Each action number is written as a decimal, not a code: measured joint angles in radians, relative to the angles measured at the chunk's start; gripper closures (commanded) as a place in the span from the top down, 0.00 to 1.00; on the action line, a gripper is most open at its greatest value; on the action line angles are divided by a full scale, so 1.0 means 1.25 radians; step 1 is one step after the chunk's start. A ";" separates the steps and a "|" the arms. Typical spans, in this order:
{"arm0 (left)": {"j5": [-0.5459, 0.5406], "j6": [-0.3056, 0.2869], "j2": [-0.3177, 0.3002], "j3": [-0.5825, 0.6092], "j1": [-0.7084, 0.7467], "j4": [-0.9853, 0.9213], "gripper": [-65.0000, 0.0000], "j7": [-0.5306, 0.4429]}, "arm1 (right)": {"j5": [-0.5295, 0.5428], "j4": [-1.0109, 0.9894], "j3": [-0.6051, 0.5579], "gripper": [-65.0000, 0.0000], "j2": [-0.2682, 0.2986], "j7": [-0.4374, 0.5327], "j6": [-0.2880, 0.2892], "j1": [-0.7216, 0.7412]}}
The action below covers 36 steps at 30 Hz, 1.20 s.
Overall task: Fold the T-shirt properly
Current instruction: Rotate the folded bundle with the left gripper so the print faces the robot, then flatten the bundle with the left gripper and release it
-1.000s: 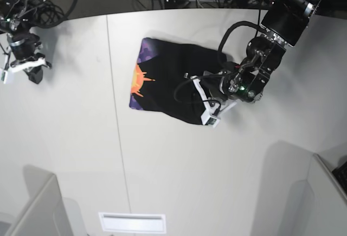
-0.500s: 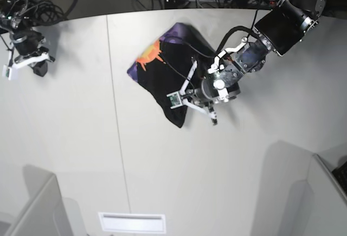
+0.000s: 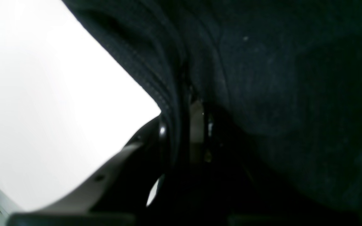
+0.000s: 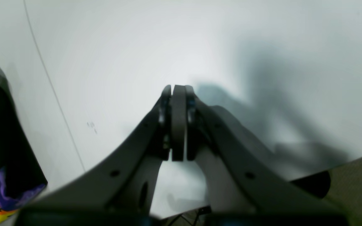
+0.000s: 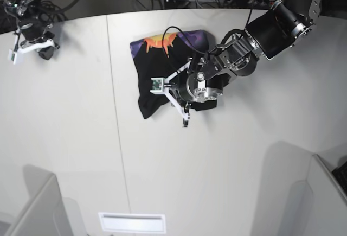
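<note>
**Left gripper turns the whole shirt around on the table**

Left gripper (image 5: 169,96) is clamped on the edge of the big black cotton T-shirt (image 5: 157,73). The left wrist view shows thick black cloth with a stitched hem pinched between the jaws, with the bright white tabletop (image 5: 70,138) behind it. In the base view this gripper is low, over the near side of the shirt, and its arm reaches across the cloth.

The T-shirt lies bunched on the tabletop, near the far edge and just right of the thin seam line. Most of it is plain black. A strip of purple and orange sun print (image 5: 162,42) shows along its far side. It is not a neat flat shape yet, and the near left corner hangs out in a point.

Right gripper (image 4: 178,122) has its jaws pressed together and holds nothing. It hovers over bare tabletop at the far left corner, well apart from the shirt.

This looks like the middle of a turn, with the whole shirt being dragged around by the held edge. The next move likely calls for laying that edge down flat and then letting go. The cloth is soft and may slip or wrinkle.
</note>
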 measured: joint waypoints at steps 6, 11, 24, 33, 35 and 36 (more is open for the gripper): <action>0.005 0.008 0.022 0.044 -0.019 -0.019 0.00 -0.023 | 0.000 0.000 0.000 0.00 0.000 0.001 0.000 -0.015; -0.001 0.001 0.047 0.056 -0.023 -0.021 0.00 -0.026 | 0.000 0.000 0.000 0.00 -0.004 0.001 0.000 -0.020; -0.007 -0.005 0.059 0.054 -0.021 -0.024 0.00 -0.032 | 0.000 0.000 0.000 0.00 -0.004 0.001 0.000 -0.017; -0.007 -0.005 0.057 0.052 -0.022 -0.024 0.31 -0.032 | 0.000 0.000 -0.003 0.00 -0.004 0.001 0.000 -0.016; -0.007 0.002 0.058 0.051 -0.028 -0.023 0.47 -0.032 | 0.000 0.000 -0.003 0.00 -0.004 0.001 0.000 -0.015; -0.007 0.002 0.060 0.053 -0.035 -0.023 0.55 -0.032 | 0.000 0.000 -0.003 0.00 -0.004 0.001 0.000 -0.015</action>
